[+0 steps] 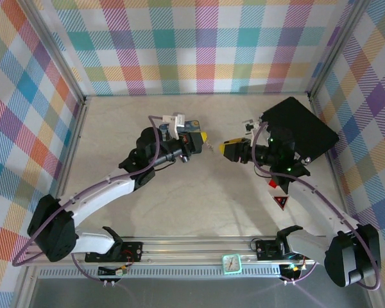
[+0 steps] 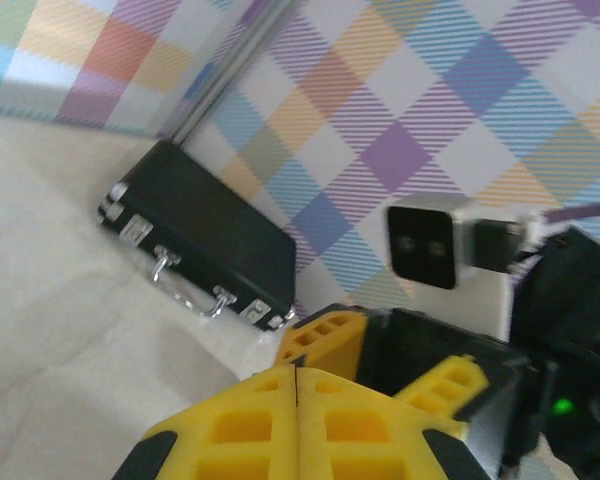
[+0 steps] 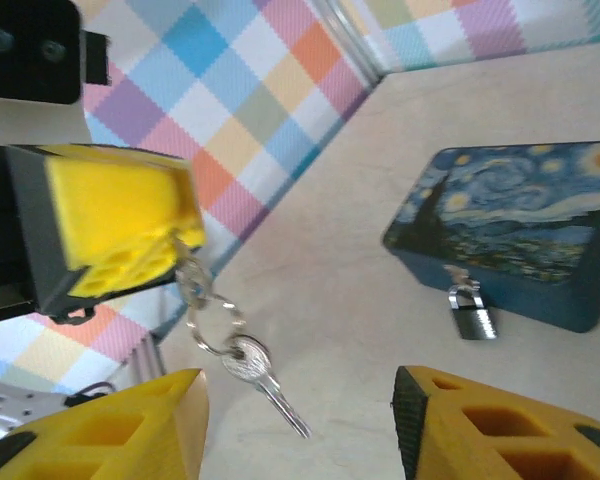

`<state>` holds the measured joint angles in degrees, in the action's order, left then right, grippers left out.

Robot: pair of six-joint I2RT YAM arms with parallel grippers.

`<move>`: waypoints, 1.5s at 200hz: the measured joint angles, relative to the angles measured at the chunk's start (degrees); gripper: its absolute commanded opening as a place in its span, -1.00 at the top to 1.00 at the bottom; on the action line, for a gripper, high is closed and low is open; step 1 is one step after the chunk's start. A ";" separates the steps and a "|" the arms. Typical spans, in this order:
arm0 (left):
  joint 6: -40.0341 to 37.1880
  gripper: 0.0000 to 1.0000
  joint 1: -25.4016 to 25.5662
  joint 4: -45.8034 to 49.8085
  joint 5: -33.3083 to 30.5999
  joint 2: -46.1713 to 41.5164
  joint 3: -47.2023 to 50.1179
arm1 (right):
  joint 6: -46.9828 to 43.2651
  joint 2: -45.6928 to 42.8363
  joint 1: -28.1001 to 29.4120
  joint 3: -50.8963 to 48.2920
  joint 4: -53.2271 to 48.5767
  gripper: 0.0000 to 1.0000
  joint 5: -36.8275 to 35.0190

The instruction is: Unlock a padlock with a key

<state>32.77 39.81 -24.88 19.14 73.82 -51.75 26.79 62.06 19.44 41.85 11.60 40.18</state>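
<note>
The table (image 1: pixel 179 212) is carrying everything I am working with. At its far right the large black case (image 1: pixel 301 128) is lying flat, and it is playing no part here. The blue painted tin (image 3: pixel 520 225) is sitting toward the far middle, just beyond my left arm.

My left gripper (image 2: pixel 295 385) is hanging above the table with its jaws pressed fully together, pinching the top of the key ring (image 3: pixel 212 320). My right gripper (image 3: pixel 300 425) is facing it from just beside, jaws standing wide apart and holding nothing.

The padlock (image 3: pixel 473 318) is hanging shut from the hasp on the front of the tin, its body resting against the tin's side near the table.

The key (image 3: pixel 270 385) is dangling free off the ring, blade pointing down and away, just in front of my right jaws but touching neither.

I am judging this as the hand-over step: the key is lifted but loose, so it cannot be aimed yet. Next, my right jaws are needing to close squarely on the key's head, so the blade is sticking out firm and straight for the keyhole.
</note>
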 measured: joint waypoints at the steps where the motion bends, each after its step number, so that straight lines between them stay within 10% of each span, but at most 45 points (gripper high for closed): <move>1: -0.15 1.00 0.00 -0.07 0.04 -0.11 0.07 | 0.33 0.04 0.00 -0.07 0.37 -0.01 0.15; 64: -3.78 1.00 0.00 -2.91 3.98 -0.87 2.10 | 12.63 1.99 0.96 -4.31 20.59 0.12 4.17; 258: 1.09 1.00 0.07 -12.57 2.58 0.48 6.34 | 19.58 11.34 6.49 -4.55 36.26 0.45 4.92; 300: 2.14 1.00 0.07 -13.99 1.95 0.48 6.54 | 20.57 11.37 6.84 -5.01 37.18 0.86 5.16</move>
<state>34.92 39.88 -38.87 21.08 74.30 -45.21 47.35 73.43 26.28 36.84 48.77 45.34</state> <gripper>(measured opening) 0.053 0.119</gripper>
